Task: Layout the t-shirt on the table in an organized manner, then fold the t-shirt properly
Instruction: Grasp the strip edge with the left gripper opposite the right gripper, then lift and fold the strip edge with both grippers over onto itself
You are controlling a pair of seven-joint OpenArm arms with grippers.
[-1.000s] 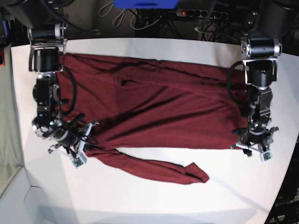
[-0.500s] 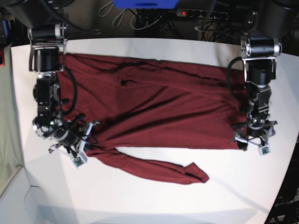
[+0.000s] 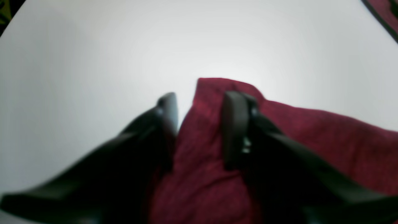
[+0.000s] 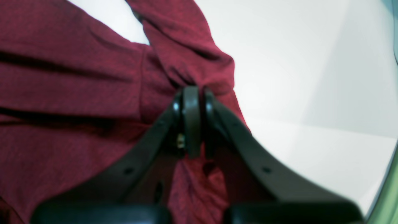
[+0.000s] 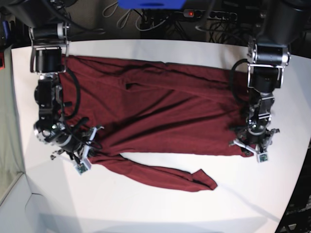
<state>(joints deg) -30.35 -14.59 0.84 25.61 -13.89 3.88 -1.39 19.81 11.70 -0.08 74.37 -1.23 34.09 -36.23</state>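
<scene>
The dark red t-shirt (image 5: 165, 107) lies spread across the white table (image 5: 146, 208), with one long sleeve (image 5: 184, 177) trailing toward the front. My right gripper (image 5: 90, 138) is at the shirt's left side. In the right wrist view it (image 4: 192, 93) is shut on a bunched fold of the t-shirt (image 4: 77, 93). My left gripper (image 5: 249, 145) is at the shirt's lower right corner. In the left wrist view it (image 3: 200, 102) straddles that corner of the t-shirt (image 3: 202, 140). Its jaws stand apart, and a sliver of table shows beside one finger (image 3: 168, 105).
A power strip (image 5: 204, 14) and cables lie beyond the table's far edge, beside a blue object (image 5: 150, 4). Bare white table (image 3: 93, 62) stretches ahead of the left gripper, and more table (image 4: 295, 77) beside the right gripper.
My left gripper has moved left from just off the shirt's edge onto its lower right corner, and its jaws have drawn closer. The right arm has not moved.
</scene>
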